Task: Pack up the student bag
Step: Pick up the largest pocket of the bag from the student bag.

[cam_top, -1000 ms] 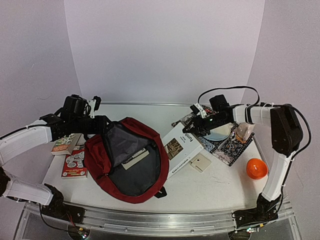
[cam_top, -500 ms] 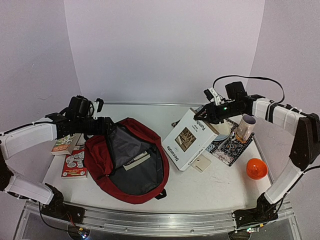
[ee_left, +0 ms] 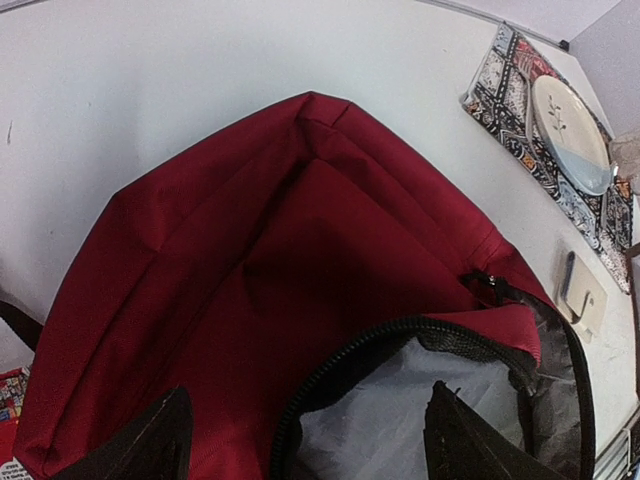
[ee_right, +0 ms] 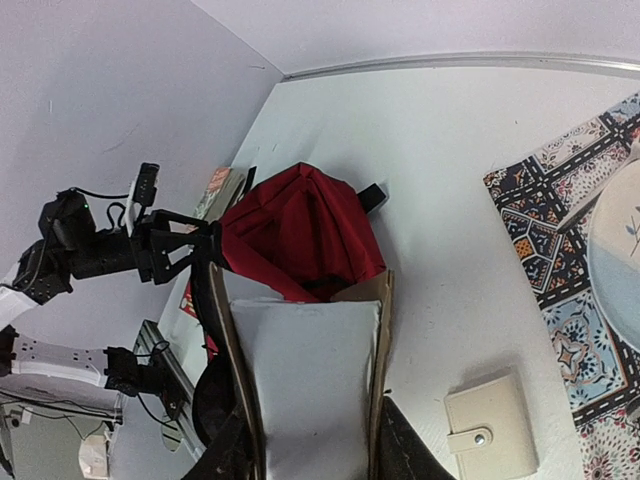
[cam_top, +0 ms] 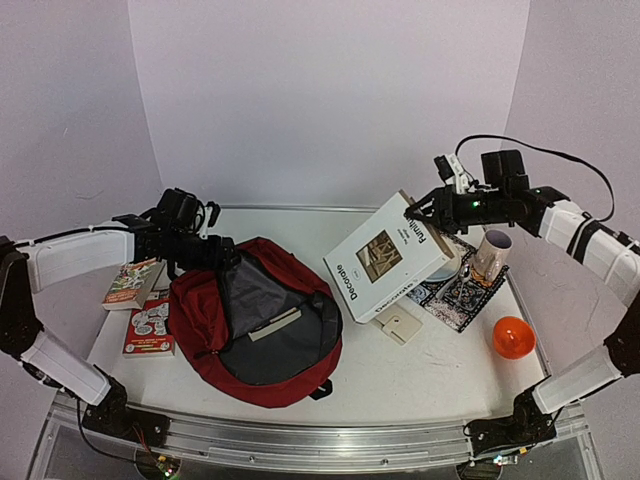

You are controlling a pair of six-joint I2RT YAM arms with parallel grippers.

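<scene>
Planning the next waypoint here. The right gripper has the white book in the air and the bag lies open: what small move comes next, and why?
Probably swing the white book leftward over the mouth of the student bag. The right gripper holds it off the table, but right of the unzipped bag; the left gripper sits open at the rim.

Robotics lab test cell, not a home. Plain white backdrop panels (cam_top: 330, 100) behind and to either side of left gripper (cam_top: 222, 252) and right gripper (cam_top: 416, 208). Bare white tabletop (cam_top: 450, 370) beneath both. Silver aluminium rail (cam_top: 320, 435) nearer than both, carrying black arm bases (cam_top: 505, 432). Loose black cable (cam_top: 520, 140) looping above right gripper.
</scene>
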